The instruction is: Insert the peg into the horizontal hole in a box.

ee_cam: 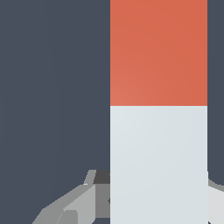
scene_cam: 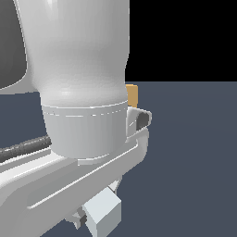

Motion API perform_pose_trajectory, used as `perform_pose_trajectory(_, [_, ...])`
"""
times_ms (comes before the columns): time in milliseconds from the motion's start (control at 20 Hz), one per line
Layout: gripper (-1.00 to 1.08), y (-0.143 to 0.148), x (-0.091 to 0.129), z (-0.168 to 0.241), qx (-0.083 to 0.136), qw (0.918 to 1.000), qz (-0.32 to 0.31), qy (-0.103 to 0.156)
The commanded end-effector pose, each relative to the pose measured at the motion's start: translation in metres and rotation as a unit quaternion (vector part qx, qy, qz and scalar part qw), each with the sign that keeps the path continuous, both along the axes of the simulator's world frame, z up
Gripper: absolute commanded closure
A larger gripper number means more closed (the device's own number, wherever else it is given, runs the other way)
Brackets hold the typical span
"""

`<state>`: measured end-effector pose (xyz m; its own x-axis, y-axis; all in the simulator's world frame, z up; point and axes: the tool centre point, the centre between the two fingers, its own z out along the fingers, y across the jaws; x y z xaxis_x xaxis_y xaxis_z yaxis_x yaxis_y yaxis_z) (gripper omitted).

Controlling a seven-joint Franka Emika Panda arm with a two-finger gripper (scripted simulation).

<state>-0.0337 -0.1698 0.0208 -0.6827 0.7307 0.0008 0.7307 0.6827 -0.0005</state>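
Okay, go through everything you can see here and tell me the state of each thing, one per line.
Long square-sectioned peg, red-orange end and white-grey remainder: between the hand's fingers, not in the box.
Small tan-orange box: mostly hidden behind the arm; hole not visible.
Hand: around the peg's white-grey part; grip contact not clearly shown.

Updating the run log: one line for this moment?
peg: fills wrist view, between gripper fingers | grip: unclear | box: mostly hidden behind arm | hole: unseen
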Motion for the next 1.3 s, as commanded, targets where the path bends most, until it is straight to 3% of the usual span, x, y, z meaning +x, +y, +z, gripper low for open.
perform_pose_trajectory(0, [1.08,0.004,-0.001,0.001,0.0,1.0,-0.003,0.0])
perform_pose_trajectory(500, [1.08,0.041,-0.01,0.009,0.0,0.9991,-0.043,0.0])
perform_pose_trajectory(1250, [1.08,0.144,-0.02,0.03,0.0,0.9886,-0.15,0.0])
